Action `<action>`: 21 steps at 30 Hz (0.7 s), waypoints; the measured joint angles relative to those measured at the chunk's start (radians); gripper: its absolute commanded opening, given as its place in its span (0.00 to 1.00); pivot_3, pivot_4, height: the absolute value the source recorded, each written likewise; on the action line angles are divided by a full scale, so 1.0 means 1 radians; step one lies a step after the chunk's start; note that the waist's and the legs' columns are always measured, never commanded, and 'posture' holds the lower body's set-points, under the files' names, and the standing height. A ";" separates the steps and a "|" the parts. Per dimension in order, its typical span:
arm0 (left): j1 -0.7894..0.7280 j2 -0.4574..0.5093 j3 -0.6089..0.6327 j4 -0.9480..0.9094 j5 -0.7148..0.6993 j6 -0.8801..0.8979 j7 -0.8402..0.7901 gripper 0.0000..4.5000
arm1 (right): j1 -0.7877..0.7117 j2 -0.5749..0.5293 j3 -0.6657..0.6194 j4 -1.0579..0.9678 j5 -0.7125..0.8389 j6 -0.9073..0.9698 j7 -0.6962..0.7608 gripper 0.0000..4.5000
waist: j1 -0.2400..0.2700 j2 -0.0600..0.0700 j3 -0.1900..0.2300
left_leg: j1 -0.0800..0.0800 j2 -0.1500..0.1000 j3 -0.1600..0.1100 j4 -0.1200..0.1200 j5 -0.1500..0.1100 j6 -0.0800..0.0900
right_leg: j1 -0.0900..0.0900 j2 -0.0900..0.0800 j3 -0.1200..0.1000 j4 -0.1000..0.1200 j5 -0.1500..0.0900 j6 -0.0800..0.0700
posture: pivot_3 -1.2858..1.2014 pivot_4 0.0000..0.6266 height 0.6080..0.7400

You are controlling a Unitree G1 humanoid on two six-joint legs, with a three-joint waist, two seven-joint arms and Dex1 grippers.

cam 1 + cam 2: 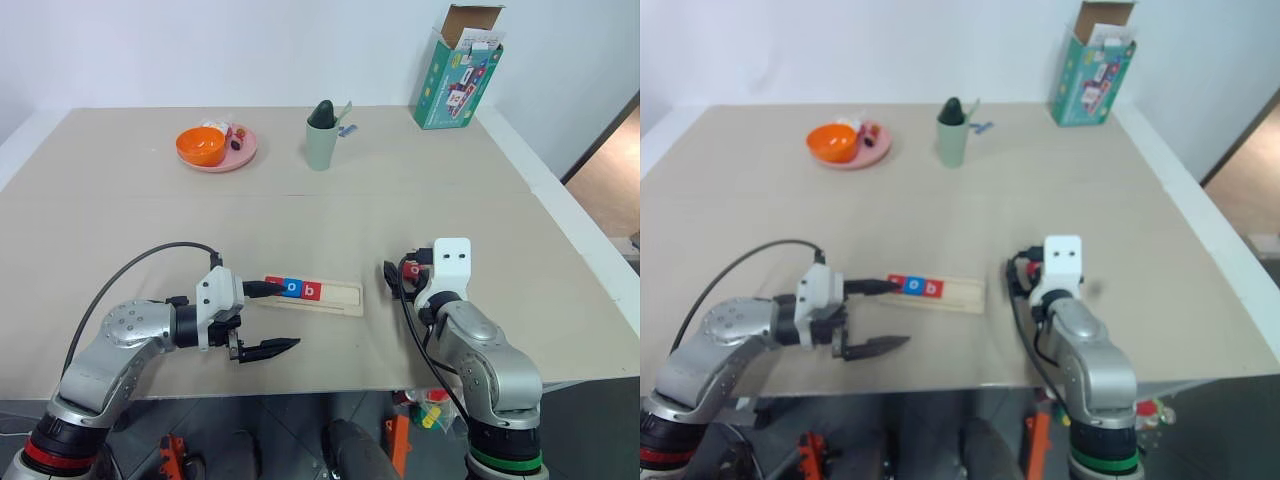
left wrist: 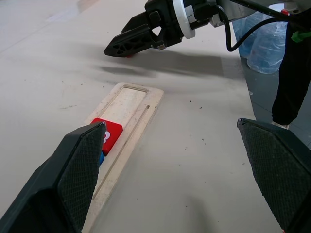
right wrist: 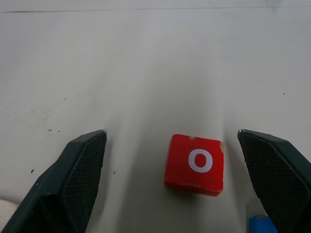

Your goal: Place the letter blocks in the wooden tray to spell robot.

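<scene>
On my left, my left gripper (image 1: 270,318) hangs with its jaws wide apart and empty, one finger over the near end of the tray (image 1: 335,297). Three blocks already sit in its groove: red, blue, red (image 1: 311,292), leaving the far end bare. Over to the right, my right gripper (image 3: 177,182) is spread wide too, with the red o block (image 3: 195,164) lying flat on the table between the fingers, not touched. Looks light, stiff, a bit chipped, probably slick. I'd pinch its two opposite side edges, low down.
</scene>
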 measured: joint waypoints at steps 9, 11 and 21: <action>-0.006 0.001 -0.003 -0.002 0.000 0.021 0.002 1.00 | 0.019 0.024 0.003 0.014 -0.012 -0.009 -0.011 0.88 | 0.000 0.000 0.000 | 0.000 0.000 0.000 0.000 0.000 0.000 | 0.000 0.000 0.000 0.000 0.000 0.000 | 0.52 0.24 1.00; -0.006 0.001 -0.003 -0.006 0.000 0.023 0.002 1.00 | 0.019 0.021 0.002 0.020 -0.016 -0.011 -0.010 0.74 | 0.000 0.000 0.000 | 0.000 0.000 0.000 0.000 0.000 0.000 | 0.000 0.000 0.000 0.000 0.000 0.000 | 0.52 0.24 1.00; 0.016 0.001 -0.003 -0.023 0.000 0.023 0.004 1.00 | 0.025 0.009 0.002 0.038 -0.028 -0.020 0.008 0.26 | 0.000 0.000 0.000 | 0.001 0.000 0.000 0.000 0.000 0.000 | 0.000 0.000 0.000 0.000 0.000 0.000 | 0.52 0.24 1.00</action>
